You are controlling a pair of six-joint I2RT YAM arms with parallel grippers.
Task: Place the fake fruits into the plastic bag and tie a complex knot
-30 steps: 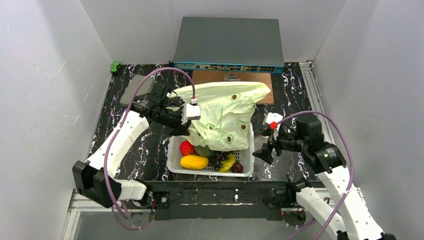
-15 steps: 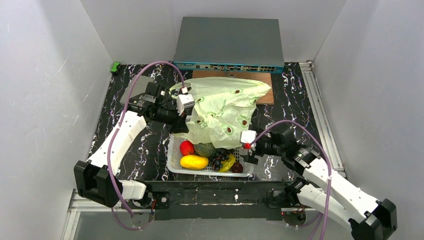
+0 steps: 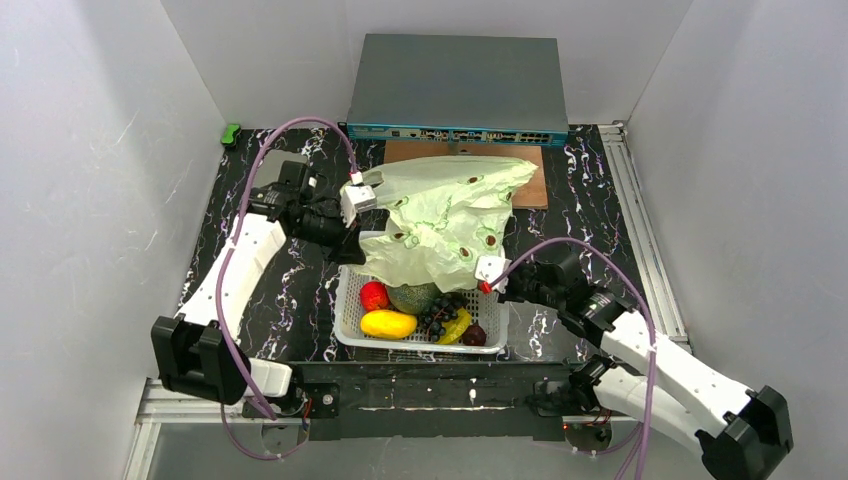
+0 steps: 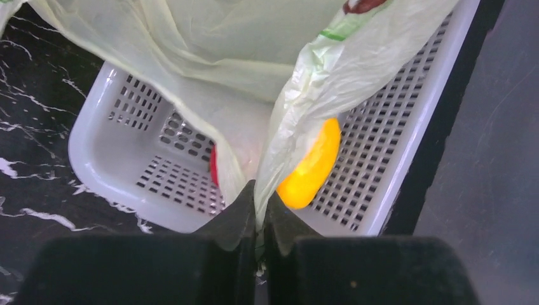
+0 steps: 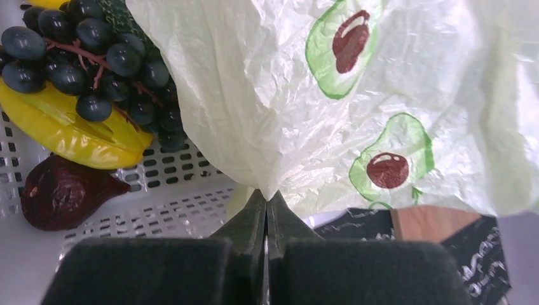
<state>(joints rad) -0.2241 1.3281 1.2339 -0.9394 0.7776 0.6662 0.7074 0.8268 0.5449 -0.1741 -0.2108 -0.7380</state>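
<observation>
Plastic bag hung draped over the far half of the white basket, and you had it lifted at two points, one with each arm. Your left pincer had its jaws pressed together on a gathered fold of the bag's edge, above the far left corner of the basket. In the left wrist view the film rose straight out of the grip and spread into two sheets. Your right pincer was likewise clamped on a low point of the bag at the basket's right side, with printed avocado halves showing just above the grip.

You had none of the fake fruits in the bag; all lay in the basket. The red fruit and green melon sat partly under the bag's hanging hem. The yellow mango lay at the near left, then came the grapes, the banana and the dark plum at the near right. From your right wrist the grapes rested on the banana, with the plum just beside it on the basket floor.

Behind the bag a brown board lay on the bench in front of a grey network switch. A small green object sat at the far left corner.
</observation>
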